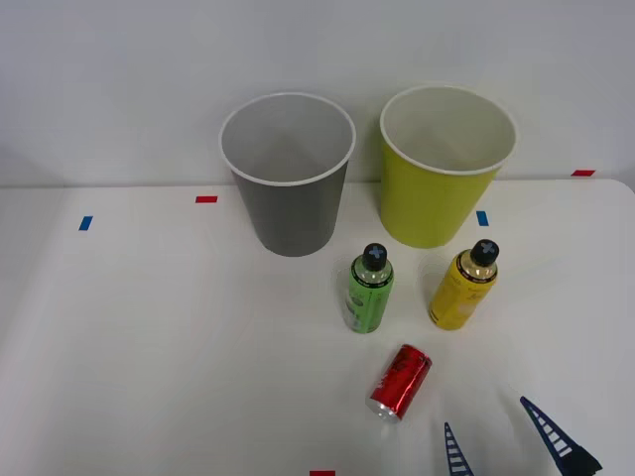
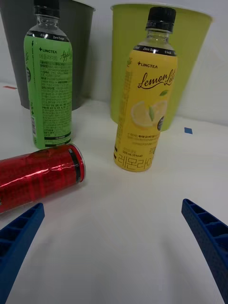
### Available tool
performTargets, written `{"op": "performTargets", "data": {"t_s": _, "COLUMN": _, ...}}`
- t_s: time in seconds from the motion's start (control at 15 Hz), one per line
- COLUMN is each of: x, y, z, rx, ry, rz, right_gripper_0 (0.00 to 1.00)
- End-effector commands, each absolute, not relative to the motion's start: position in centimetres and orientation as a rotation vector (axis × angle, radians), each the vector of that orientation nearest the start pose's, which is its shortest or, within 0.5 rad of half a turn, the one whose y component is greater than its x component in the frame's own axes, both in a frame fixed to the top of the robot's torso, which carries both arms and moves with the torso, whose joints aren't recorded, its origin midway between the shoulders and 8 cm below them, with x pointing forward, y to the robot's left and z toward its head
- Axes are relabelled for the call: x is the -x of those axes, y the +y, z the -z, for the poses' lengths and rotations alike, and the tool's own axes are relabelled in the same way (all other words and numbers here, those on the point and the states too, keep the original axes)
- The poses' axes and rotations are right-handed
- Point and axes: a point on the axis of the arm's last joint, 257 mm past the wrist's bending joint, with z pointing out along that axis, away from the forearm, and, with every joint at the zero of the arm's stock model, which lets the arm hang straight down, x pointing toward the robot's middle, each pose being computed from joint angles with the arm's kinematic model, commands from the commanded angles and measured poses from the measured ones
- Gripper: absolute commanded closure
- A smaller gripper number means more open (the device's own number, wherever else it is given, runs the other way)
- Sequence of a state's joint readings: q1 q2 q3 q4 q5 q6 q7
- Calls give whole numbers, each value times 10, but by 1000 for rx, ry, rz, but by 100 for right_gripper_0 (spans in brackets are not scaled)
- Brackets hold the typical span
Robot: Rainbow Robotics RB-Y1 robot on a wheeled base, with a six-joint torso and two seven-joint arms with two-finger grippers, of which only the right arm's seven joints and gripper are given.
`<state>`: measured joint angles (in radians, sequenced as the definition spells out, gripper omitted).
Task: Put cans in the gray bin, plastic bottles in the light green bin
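Unsorted on table: lying red metal can [image 1: 399,382], green plastic bottle [image 1: 370,291], yellow plastic bottle [image 1: 463,286]. Right gripper [image 1: 511,438] wide open, empty.

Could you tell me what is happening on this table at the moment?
The robot is sorting drinks into two bins. Its right gripper is open and hovers low near the table's front edge, holding nothing. A red can lies on its side just ahead of it. The green bottle and yellow bottle stand upright behind it, in front of the gray bin and light green bin.
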<state>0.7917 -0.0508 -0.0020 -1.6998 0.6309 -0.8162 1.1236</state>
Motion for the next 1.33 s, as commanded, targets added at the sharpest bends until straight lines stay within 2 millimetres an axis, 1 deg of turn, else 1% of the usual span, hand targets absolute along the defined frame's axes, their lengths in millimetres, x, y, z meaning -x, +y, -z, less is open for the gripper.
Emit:
{"op": "performTargets", "data": {"t_s": 0.07, "x": -260, "y": -219, "z": 305, "rx": 275, "ry": 1513, "rz": -92, "right_gripper_0": 0}}
{"op": "performTargets", "data": {"t_s": 0.2, "x": -256, "y": -220, "z": 305, "rx": 236, "ry": 1519, "rz": -122, "right_gripper_0": 0}}
{"op": "performTargets", "data": {"t_s": 0.73, "x": -252, "y": -224, "z": 303, "rx": 177, "ry": 1520, "rz": -139, "right_gripper_0": 0}}
{"op": "performTargets", "data": {"t_s": 1.33, "x": -251, "y": -226, "z": 302, "rx": 183, "ry": 1518, "rz": -139, "right_gripper_0": 0}}
